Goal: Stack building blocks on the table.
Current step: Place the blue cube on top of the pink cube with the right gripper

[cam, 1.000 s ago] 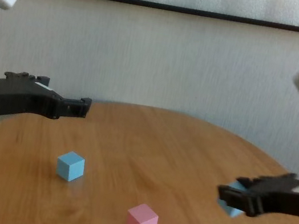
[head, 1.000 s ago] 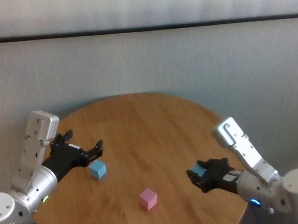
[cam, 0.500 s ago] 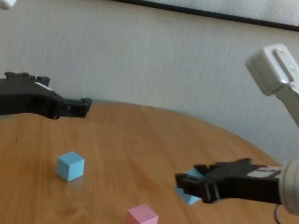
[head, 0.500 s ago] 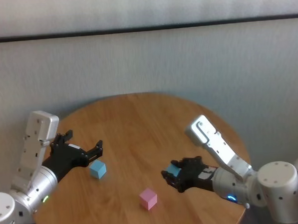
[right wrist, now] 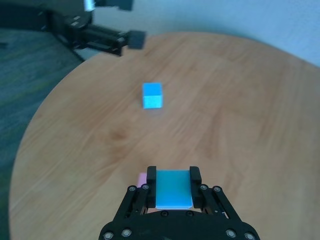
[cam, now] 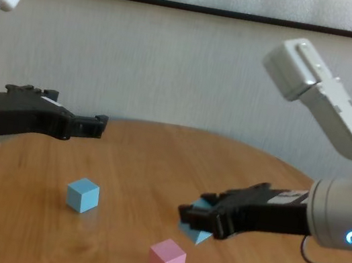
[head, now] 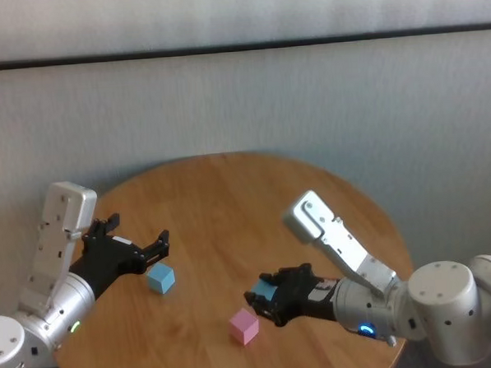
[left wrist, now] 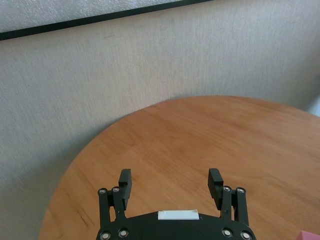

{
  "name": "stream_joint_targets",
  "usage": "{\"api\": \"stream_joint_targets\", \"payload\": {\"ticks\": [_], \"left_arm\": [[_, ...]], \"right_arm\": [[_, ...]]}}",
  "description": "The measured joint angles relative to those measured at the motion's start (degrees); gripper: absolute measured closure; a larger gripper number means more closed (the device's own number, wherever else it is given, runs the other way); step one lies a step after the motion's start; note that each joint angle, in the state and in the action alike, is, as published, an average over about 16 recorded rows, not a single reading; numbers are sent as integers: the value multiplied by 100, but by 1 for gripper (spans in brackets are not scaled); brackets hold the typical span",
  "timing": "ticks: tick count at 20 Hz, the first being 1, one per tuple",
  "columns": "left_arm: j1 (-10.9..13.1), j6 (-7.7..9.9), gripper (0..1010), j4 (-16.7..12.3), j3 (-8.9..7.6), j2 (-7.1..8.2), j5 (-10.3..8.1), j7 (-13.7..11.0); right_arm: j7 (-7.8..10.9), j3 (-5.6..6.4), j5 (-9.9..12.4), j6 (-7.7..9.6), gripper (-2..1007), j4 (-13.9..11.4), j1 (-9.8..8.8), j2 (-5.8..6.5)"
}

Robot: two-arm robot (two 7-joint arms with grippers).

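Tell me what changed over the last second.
The right gripper, shut on a blue cube, swung in from the table's right side toward the pink cube and now hangs just above and beside it. Nothing was let go. The left gripper stayed open and parked above the other blue cube; both resting cubes kept their places.

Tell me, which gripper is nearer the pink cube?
Right. The right gripper, holding a blue cube, hovers just beside the pink cube; the left gripper waits open far off.
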Motion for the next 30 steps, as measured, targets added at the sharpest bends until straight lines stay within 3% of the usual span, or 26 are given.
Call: {"api": "stream_joint_targets", "payload": {"ticks": [13, 23, 30], "left_arm": [[0, 0, 10, 0, 0, 0, 0, 0], [0, 0, 10, 0, 0, 0, 0, 0], [0, 0, 10, 0, 0, 0, 0, 0]], "right_arm": [[148, -183, -248, 359, 637, -37, 48, -194], [195, -103, -321, 497, 637, 229, 169, -441], [253, -49, -363, 615, 637, 350, 242, -533]]}}
